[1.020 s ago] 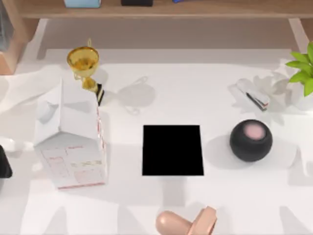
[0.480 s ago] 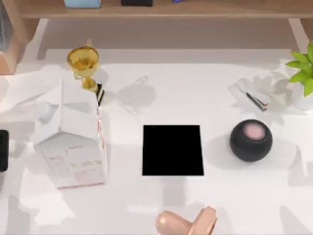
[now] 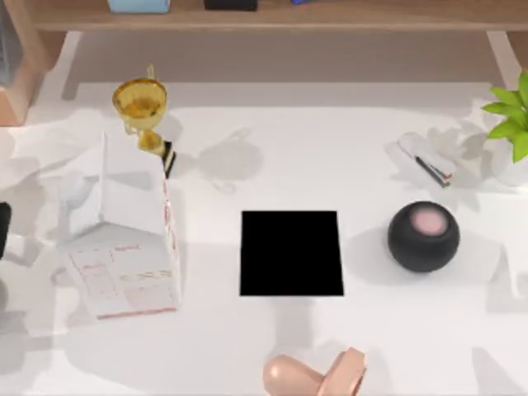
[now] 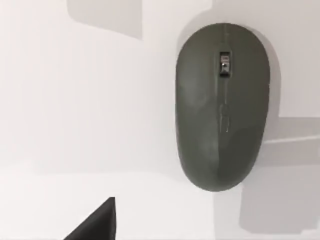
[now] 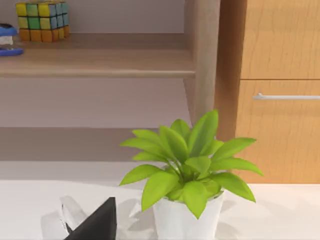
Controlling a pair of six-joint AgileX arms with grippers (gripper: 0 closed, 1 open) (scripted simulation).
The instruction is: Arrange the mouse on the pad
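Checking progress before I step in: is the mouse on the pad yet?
Off. The pad lies bare in the top view; the left wrist view shows the mouse resting on white table.

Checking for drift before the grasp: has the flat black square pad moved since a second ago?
No. The flat black square pad sits in the same spot, the same gap from the black ball with pink top.

On the table [image 3: 247,346]: one mouse [image 4: 221,105], one black pad [image 3: 291,252], one white carton [image 3: 120,243], one gold trophy [image 3: 142,107], one black ball [image 3: 423,237] with a pink top, one peach-coloured rounded object [image 3: 315,374], one potted plant [image 5: 187,175]. On the shelf [image 5: 100,60]: one colour cube [image 5: 42,21].
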